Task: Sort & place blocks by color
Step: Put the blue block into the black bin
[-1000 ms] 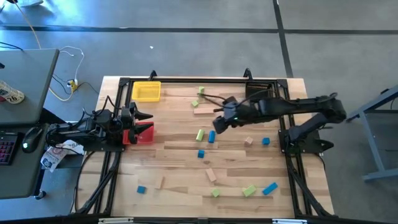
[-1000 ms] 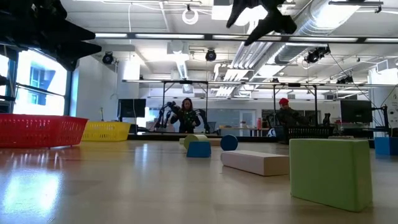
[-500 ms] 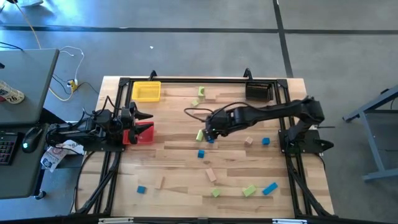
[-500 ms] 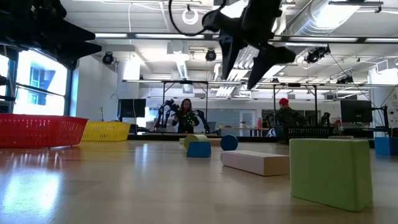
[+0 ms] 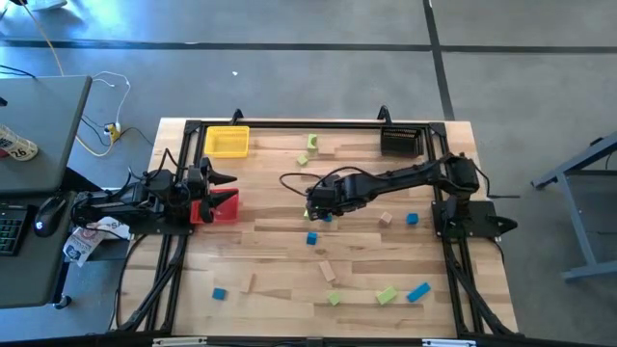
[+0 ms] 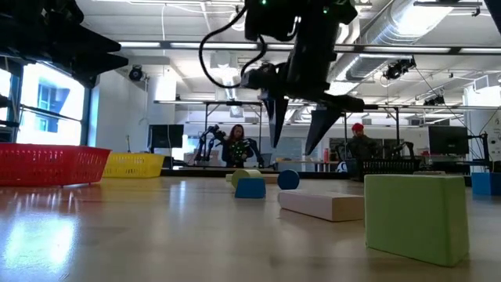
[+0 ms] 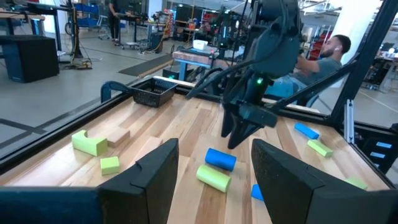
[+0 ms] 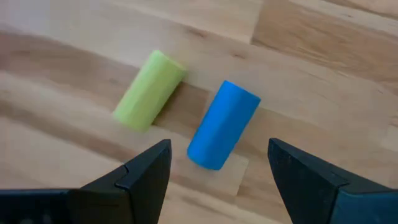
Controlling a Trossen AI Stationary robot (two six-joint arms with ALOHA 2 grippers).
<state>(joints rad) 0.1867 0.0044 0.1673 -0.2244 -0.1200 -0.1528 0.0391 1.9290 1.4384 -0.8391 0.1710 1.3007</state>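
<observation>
Your right gripper (image 6: 301,125) hung over the middle of the worktop with its fingers (image 8: 146,171) spread wide and nothing between them. Seen from the right wrist, a blue cylinder (image 8: 222,124) lay directly below the gap, clear of both fingers, with a light green cylinder (image 8: 149,90) lying just beside it. From above, that pair sat near the worktop's centre, under the gripper.

Your left gripper (image 7: 211,168) waited at the left edge of the worktop, above the red bin (image 5: 220,206), its fingers parted and empty.

The other blocks were scattered. A blue cube (image 5: 311,238) lay just nearer the front edge than the pair. A tan cube (image 5: 386,219) and another blue cube (image 5: 413,220) sat toward the right edge. A green block (image 5: 387,295) and a blue bar (image 5: 418,291) lay by the front right corner. A blue cube (image 5: 220,293) was near the front left. The yellow bin (image 5: 227,142) stood at the back left corner and the black bin (image 5: 401,141) at the back right.
</observation>
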